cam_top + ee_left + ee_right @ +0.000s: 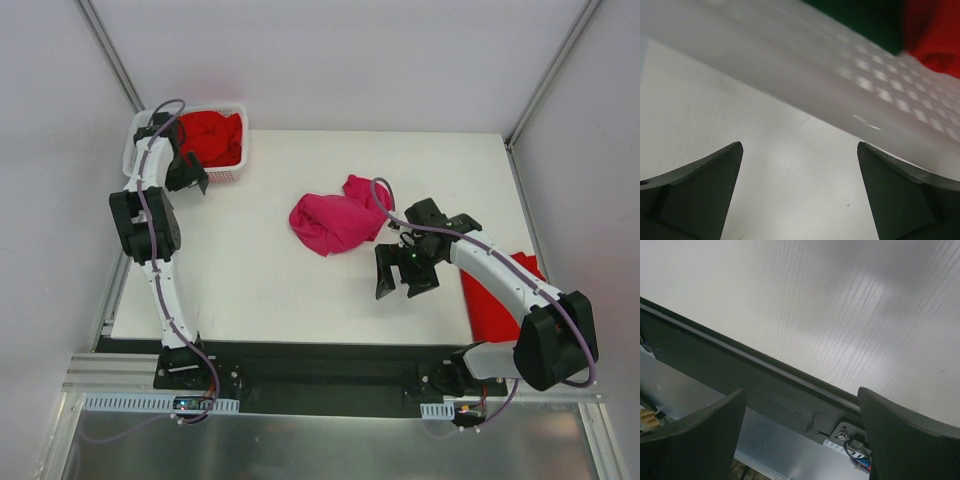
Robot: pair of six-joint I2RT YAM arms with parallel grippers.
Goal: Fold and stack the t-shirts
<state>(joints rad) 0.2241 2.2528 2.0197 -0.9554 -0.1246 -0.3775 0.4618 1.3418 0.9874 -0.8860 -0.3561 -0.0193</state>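
- Left gripper [799,150] spread to its widest and holding nothing, poised at the outer wall of the white lattice basket [228,174] at the table's [260,290] far-left corner.
- Inside the basket: a bright red t-shirt [212,135], with dark green cloth [865,15] next to it (visible from the left wrist only).
- Magenta-pink t-shirt [335,222] lies crumpled near mid-table.
- Right gripper [405,278] hangs just beside that heap on its near side, fingers wide and empty.
- Second red t-shirt [495,300] lies at the right edge, partly under the right arm.
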